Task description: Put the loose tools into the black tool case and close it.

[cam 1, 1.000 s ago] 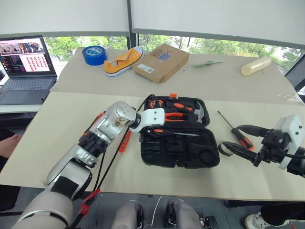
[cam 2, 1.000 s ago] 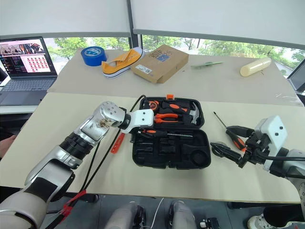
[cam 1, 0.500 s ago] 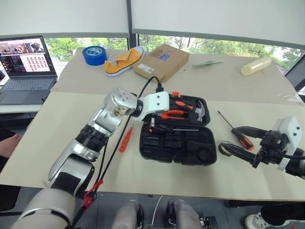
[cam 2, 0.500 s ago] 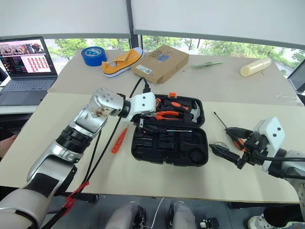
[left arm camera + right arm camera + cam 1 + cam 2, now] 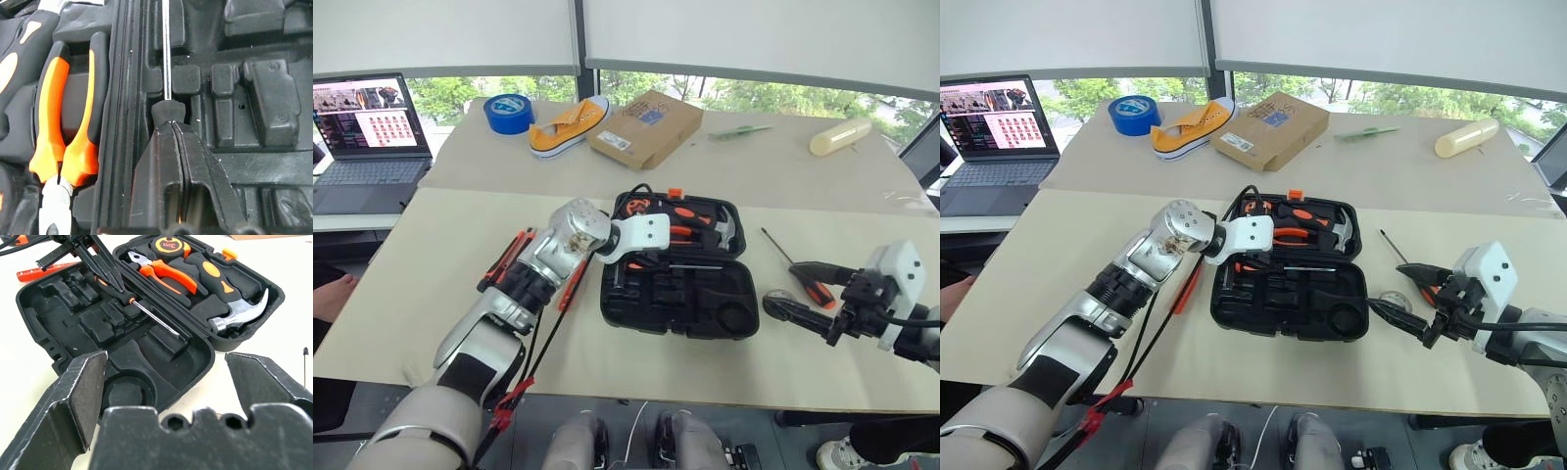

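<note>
Left gripper [image 5: 177,128] shut – over a screwdriver [image 5: 166,73] in the black tool case [image 5: 724,318].

Left gripper [image 5: 177,128]: fingers now pressed together at the screwdriver [image 5: 166,73] handle, after standing apart half a second ago.
Left arm: swings right over the black tool case [image 5: 705,308].
Utility knife [image 5: 505,258]: uncovered again beside the forearm.

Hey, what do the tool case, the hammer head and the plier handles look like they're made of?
The tool case looks like matte black moulded plastic, judging by its shaped slots and rounded rim. The hammer head seems to be polished steel: it is silvery with bright glints. The plier handles appear to be orange and black rubbery or plastic grips with a smooth, dull sheen; which of the two is hard to tell.
</note>
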Robot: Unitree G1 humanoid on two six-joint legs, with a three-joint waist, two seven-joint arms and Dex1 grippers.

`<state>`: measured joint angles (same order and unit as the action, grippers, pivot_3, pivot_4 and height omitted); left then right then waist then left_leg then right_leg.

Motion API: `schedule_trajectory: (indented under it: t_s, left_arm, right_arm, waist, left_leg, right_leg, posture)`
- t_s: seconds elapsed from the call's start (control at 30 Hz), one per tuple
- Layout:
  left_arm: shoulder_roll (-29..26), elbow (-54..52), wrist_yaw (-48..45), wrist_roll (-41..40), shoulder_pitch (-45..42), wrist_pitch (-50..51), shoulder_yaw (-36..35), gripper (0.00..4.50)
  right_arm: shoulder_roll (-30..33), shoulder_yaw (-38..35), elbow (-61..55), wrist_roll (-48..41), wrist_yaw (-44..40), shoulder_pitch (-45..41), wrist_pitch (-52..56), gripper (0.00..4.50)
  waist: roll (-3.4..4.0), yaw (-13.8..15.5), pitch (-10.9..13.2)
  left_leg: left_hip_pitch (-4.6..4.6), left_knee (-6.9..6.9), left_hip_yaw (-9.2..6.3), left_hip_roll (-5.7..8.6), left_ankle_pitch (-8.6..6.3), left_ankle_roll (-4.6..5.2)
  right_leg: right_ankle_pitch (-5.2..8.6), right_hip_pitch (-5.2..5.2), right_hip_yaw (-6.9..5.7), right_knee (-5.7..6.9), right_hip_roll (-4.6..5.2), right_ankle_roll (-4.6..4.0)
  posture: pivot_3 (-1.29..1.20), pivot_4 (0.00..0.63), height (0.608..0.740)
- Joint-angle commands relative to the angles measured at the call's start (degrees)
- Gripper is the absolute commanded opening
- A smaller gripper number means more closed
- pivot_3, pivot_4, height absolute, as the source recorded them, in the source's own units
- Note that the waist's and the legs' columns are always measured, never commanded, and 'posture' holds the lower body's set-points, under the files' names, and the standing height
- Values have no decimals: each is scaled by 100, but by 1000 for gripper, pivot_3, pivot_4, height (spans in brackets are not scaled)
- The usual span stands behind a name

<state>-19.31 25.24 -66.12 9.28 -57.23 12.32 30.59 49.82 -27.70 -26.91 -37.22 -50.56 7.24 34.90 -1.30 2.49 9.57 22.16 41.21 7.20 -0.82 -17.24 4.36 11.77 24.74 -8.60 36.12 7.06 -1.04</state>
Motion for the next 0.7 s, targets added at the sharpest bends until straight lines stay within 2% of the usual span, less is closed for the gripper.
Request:
schedule_trajectory:
  t_s: [0.03, 0.17, 0.23, 0.33, 0.5, 0.67, 0.7]
  left_arm:
    - [96, 320, 195, 423, -7, -399, 276, 58]
    - [107, 229, 184, 310, -8, -319, 20, 58]
    - [68, 31, 102, -56, -42, 39, -377, 58]
    - [-128, -601, -331, -1053, 29, 1044, -1208, 754]
    - [-972, -1990, -1281, -2669, 548, 2640, -2203, 2588]
    - [-1977, -3116, -1879, -3725, 1230, 3540, -2634, 4338]
    - [-2090, -3293, -1889, -3858, 1319, 3615, -2674, 4473]
  right_arm:
    - [-69, -115, -169, -40, 72, 38, -84, 4500]
    - [-153, -207, -173, 34, 196, 174, -100, 4500]
    - [-187, -341, -137, 101, 281, 275, -105, 4500]
    - [-189, -660, 39, 187, 361, 483, -74, 4500]
    - [9, -1049, 717, 417, 143, 718, -193, 4500]
    - [383, -475, 2010, 843, 20, -32, -454, 4500]
    - [422, -276, 2333, 957, 28, -282, -487, 4500]
  waist:
    - [1, 7, -1]
    - [2, 12, -1]
    - [3, 7, -1]
    - [5, -23, -1]
    - [12, -93, -4]
    - [26, -185, 0]
    - [26, -190, 0]
  left_leg:
    - [-2, 2, -2, 0, -1, 3]
    - [-21, 7, -18, -1, -12, 20]
    - [-17, 12, -19, 0, -18, 29]
    - [-3, 19, -18, 0, -19, 31]
    - [6, 29, -17, -1, -17, 28]
    - [-26, 29, -18, 0, -18, 26]
    - [-28, 30, -18, 0, -18, 25]
  right_leg:
    - [0, -3, 0, 0, 2, 0]
    - [5, -35, -5, -4, 14, 11]
    - [13, -35, -7, -3, 22, 28]
    - [5, -23, -7, 0, 23, 21]
    - [1, -13, -6, 4, 15, 14]
    - [26, -43, 2, 2, 15, 57]
    - [27, -44, 3, 3, 17, 58]
  posture:
    - [0, 150, 731]
    - [0, 150, 731]
    - [0, 150, 731]
    - [0, 150, 731]
    - [0, 150, 731]
    - [0, 150, 731]
    - [0, 150, 731]
